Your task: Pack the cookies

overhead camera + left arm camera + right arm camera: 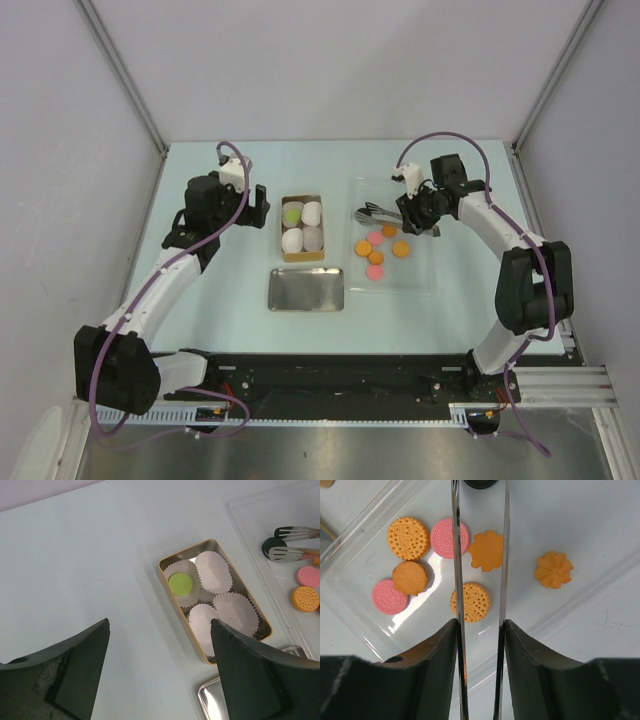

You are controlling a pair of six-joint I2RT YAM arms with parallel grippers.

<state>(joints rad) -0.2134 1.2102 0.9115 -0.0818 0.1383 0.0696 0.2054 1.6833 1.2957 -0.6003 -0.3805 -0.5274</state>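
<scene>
Table (210,290): pale, mid-frame.
Tin (302,259): centre; four paper cups (214,571), green cookie (180,584) in upper-left cup.
Cookies (408,538): orange and pink, on clear tray (425,282), right of centre.
Left claw (160,623): wide, empty, left of tin.
Right claw (480,625): closing on tongs (456,555) over tray.

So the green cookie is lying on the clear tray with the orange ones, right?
No. The green cookie sits in a paper cup in the box, not on the clear tray with the orange ones. The left wrist view shows it.
</scene>
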